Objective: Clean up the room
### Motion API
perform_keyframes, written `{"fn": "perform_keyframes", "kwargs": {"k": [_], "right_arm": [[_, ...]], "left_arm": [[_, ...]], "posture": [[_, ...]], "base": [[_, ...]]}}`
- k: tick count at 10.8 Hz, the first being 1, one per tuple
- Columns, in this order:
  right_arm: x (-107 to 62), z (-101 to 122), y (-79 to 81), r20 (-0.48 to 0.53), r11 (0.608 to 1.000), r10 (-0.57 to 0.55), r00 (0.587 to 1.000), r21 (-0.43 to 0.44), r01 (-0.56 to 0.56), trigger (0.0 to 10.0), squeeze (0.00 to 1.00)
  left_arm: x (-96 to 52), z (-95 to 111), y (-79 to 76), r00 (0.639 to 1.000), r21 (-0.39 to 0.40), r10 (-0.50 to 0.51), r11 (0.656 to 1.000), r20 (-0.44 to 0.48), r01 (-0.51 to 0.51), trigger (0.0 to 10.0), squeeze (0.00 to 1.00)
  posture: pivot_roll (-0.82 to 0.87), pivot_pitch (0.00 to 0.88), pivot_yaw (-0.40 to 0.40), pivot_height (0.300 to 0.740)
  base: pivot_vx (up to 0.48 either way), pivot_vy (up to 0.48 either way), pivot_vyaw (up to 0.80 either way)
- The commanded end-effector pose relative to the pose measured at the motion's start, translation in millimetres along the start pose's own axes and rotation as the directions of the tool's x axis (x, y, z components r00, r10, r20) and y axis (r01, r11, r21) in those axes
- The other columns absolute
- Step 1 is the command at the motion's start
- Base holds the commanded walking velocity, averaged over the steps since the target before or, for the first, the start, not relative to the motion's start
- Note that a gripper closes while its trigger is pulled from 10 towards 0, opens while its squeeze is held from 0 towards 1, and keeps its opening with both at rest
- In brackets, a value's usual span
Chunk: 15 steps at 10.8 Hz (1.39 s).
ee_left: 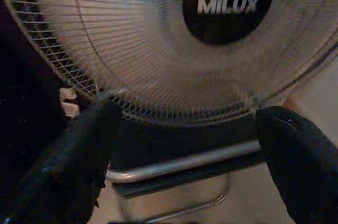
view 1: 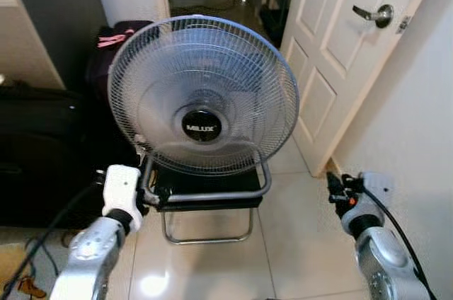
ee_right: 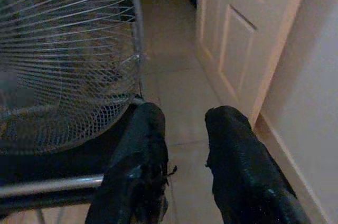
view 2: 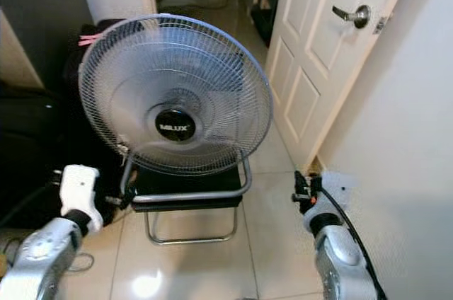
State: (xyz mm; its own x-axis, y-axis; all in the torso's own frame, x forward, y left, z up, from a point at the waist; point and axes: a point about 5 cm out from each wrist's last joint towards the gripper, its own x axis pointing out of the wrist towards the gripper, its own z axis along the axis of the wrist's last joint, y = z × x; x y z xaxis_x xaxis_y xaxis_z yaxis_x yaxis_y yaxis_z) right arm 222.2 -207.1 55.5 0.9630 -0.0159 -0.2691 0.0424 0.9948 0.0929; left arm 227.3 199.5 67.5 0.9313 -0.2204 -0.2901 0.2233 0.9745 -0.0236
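Lower left of the head view: left arm raised, its white wrist block near the fan's stand. Left end effector (view 1: 152, 197) sits at the left end of the grey tube frame (view 1: 212, 194), at the bottom left of the fan (view 1: 203, 95). Left wrist view: two black fingers (ee_left: 68, 160) spread wide, one on each side of the grille's lower edge, released, nothing between them. Whether a tip touches the tube, cannot tell.

Lower right: right arm raised, black cable running along it. Right end effector (view 1: 333, 188) hangs over the floor (view 1: 297, 243), apart from the fan, between it and the white wall (view 1: 417, 123). Right wrist view: its fingers (ee_right: 140, 155) stand parallel with a narrow gap, empty; the grille's rim lies to one side, not touched.

Centre: the fan, round wire grille, black hub badge reading MILUX, tilted slightly back. It stands on glossy pale tiles on a low black base with a bent tube foot. Blades blurred behind the grille.

Left of the fan: a large dark suitcase (view 1: 35, 151) on the floor, close by. Behind it, upper left, a dark bag (view 1: 117, 38) with something pink on top.

Upper right: white panelled door (view 1: 340, 38), open, with a metal lever handle (view 1: 375, 14). Top centre: a doorway into a further tiled room.
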Motion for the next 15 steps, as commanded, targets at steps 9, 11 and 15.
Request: {"fn": "perform_keyframes", "kwargs": {"k": [9,11,15], "right_arm": [[5.6,18.6,3.2,0.089,0.999,0.005,0.996,0.051,-0.010,10.0,1.00],[7.1,20.1,7.7,0.083,0.996,0.001,0.997,0.084,-0.008,10.0,1.00],[12.3,25.4,-0.4,0.063,1.000,-0.026,0.998,0.007,0.026,10.0,1.00]], "left_arm": [[19.4,59.8,22.6,0.963,0.104,0.196,0.971,0.186,-0.217,10.0,0.00],[22.0,59.4,19.4,0.949,0.120,0.230,0.958,0.216,-0.260,10.0,0.00],[26.2,49.9,-4.6,0.988,0.079,0.068,0.994,0.136,-0.080,10.0,0.00]], "posture": [[-0.02,0.000,-0.028,0.740],[-0.03,0.000,-0.029,0.740],[-0.03,0.000,-0.026,0.740]], "base": [[0.000,0.000,0.80],[0.000,0.000,0.80],[0.000,0.000,0.80]]}}
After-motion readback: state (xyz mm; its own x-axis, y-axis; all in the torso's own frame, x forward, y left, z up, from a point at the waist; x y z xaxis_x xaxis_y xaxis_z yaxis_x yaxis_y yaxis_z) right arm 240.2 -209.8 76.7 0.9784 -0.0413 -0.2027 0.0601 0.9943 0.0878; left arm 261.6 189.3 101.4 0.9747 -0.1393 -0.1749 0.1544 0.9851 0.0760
